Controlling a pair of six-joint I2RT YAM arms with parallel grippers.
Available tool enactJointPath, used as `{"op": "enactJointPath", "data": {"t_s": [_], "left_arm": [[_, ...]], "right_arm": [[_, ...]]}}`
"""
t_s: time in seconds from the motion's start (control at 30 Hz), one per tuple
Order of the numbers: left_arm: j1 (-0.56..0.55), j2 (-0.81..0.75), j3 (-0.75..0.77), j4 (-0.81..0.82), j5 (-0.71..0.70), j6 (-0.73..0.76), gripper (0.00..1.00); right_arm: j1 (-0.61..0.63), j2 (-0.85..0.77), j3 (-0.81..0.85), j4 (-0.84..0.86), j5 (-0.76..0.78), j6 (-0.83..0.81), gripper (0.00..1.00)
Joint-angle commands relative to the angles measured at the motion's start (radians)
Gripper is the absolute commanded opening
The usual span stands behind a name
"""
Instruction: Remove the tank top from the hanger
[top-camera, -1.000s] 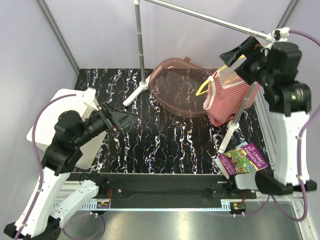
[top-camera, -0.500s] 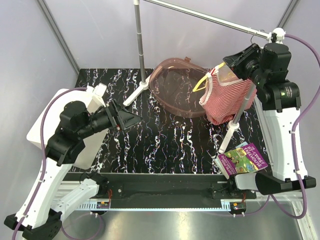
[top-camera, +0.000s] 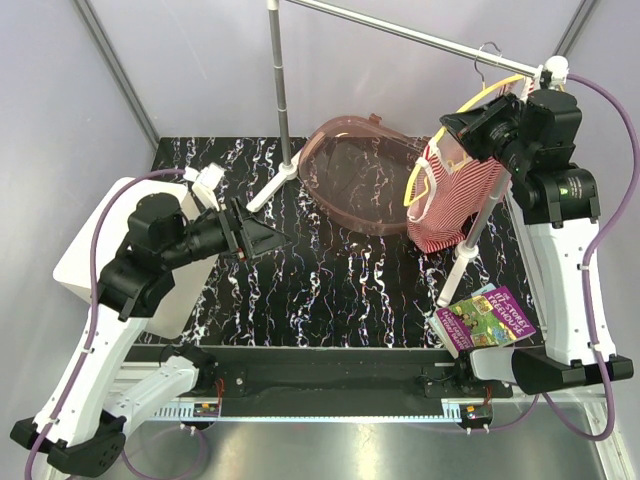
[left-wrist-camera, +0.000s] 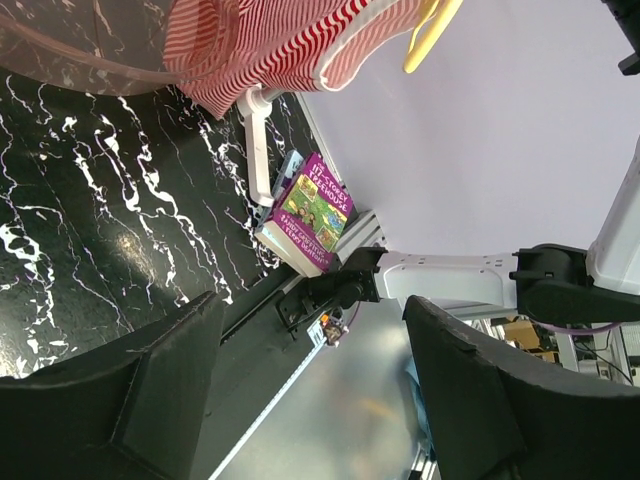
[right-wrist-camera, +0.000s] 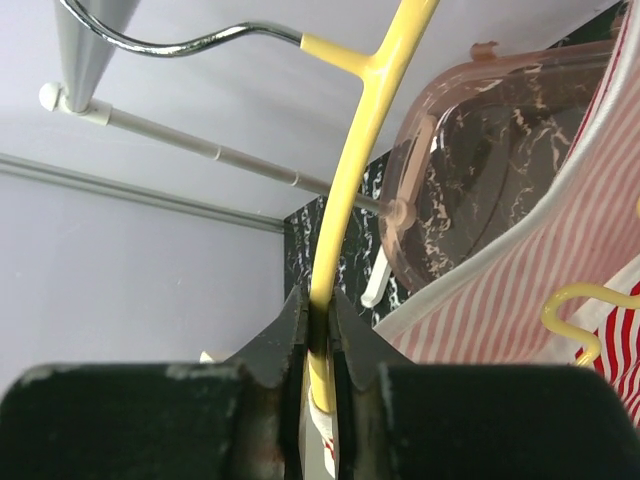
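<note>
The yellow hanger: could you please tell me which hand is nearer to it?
Right. The right hand is shut on the hanger's yellow arm; the left hand hangs open over the table, far to its left.

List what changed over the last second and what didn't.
The right gripper, shut on the hanger, tipped it up, so its yellow arm and hook now rise above the gripper toward the rail. The tank top swayed left, then settled into a narrower drape. The left gripper, open, crept slightly right. The pink basin, book and rail stayed put.
</note>
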Motion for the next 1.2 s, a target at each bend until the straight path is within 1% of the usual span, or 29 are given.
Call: {"op": "enactJointPath", "data": {"t_s": [0.0,0.17,0.23,0.47,0.5,0.57,0.6,0.67,0.7,0.8,0.87,0.9,0.97,1.0,1.03,1.1,1.13,1.17], "left_arm": [[0.004,0.006,0.059,0.023,0.050,0.025,0.77],[0.004,0.013,0.070,0.023,0.073,0.034,0.77],[0.004,0.026,0.077,0.023,0.096,0.040,0.78],[-0.006,0.067,0.105,0.057,0.137,0.022,0.80],[-0.022,0.070,0.107,0.074,0.134,0.010,0.80],[-0.055,0.082,0.107,0.095,0.111,-0.004,0.80],[-0.106,0.087,0.108,0.114,0.101,-0.012,0.80],[-0.166,0.111,0.116,0.126,0.053,-0.017,0.80],[-0.218,0.121,0.117,0.129,0.036,-0.020,0.80],[-0.285,0.144,0.127,0.164,-0.031,-0.041,0.80],[-0.306,0.145,0.140,0.198,-0.091,-0.044,0.80],[-0.323,0.153,0.149,0.207,-0.111,-0.038,0.81],[-0.343,0.162,0.183,0.210,-0.198,-0.009,0.79],[-0.363,0.171,0.197,0.212,-0.237,0.003,0.75],[-0.372,0.176,0.212,0.212,-0.319,0.017,0.75],[-0.407,0.185,0.251,0.216,-0.395,0.063,0.75],[-0.421,0.203,0.266,0.217,-0.462,0.084,0.74],[-0.440,0.213,0.300,0.215,-0.491,0.135,0.75]], "right_arm": [[-0.003,-0.054,0.077,0.109,-0.099,0.014,0.00],[-0.003,-0.101,0.071,0.112,-0.161,-0.004,0.00],[-0.003,-0.123,0.061,0.112,-0.220,-0.015,0.00],[-0.003,-0.210,-0.058,0.115,-0.386,-0.021,0.00],[-0.003,-0.227,-0.081,0.115,-0.436,-0.028,0.00],[-0.003,-0.249,-0.122,0.109,-0.484,-0.036,0.00],[-0.005,-0.273,-0.138,0.112,-0.539,-0.038,0.00],[-0.003,-0.293,-0.178,0.115,-0.622,-0.045,0.00],[-0.003,-0.313,-0.192,0.117,-0.698,-0.045,0.00],[-0.005,-0.373,-0.253,0.117,-0.811,-0.041,0.00],[-0.005,-0.400,-0.288,0.123,-0.869,-0.029,0.00],[-0.005,-0.423,-0.298,0.121,-0.927,-0.009,0.00],[-0.003,-0.440,-0.322,0.127,-0.984,0.023,0.00],[-0.003,-0.456,-0.330,0.130,-1.039,0.037,0.00],[-0.002,-0.459,-0.339,0.144,-1.067,0.054,0.00],[-0.003,-0.476,-0.364,0.170,-1.139,0.120,0.00],[-0.002,-0.482,-0.370,0.210,-1.151,0.141,0.00],[0.001,-0.499,-0.386,0.236,-1.158,0.192,0.00]]}}
